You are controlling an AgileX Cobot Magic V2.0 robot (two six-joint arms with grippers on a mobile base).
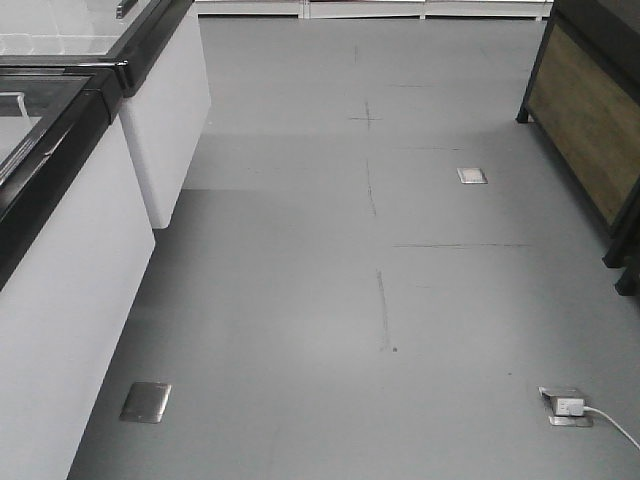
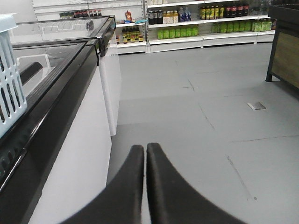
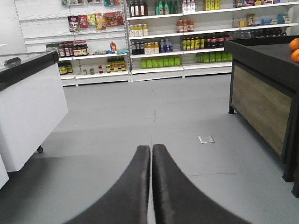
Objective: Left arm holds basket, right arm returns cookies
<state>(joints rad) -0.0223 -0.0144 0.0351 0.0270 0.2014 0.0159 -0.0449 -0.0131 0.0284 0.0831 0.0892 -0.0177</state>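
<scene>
My left gripper [image 2: 145,148] is clenched: in the left wrist view its two black fingers [image 2: 126,186] rise from the bottom centre of the frame, pressed flat against each other with nothing between them. They point up the frame across the grey floor [image 2: 210,121] toward the stocked shelves [image 2: 205,39] along the top. The basket [image 2: 9,79] shows only as a slice at the upper left edge of that view, well apart from my fingers. It stands upright, pale blue, with its slots running vertically and its rim at the top. It seems to rest on the black-framed glass top of the white chest freezer [image 2: 70,154] that fills the left side. So little of it shows that I cannot tell which way its long axis runs. My right gripper [image 3: 151,148] is clenched too, fingers closed tip to tip on nothing at the bottom centre of the right wrist view. It aims up the frame over the floor, past a small metal floor plate [image 3: 205,139] toward rows of bottles [image 3: 163,60] on the far shelves. A dark display stand [image 3: 261,102] with a wood-grain side panel fills the right of that frame, and two oranges [image 3: 294,49] sit on its top at the upper right edge.
</scene>
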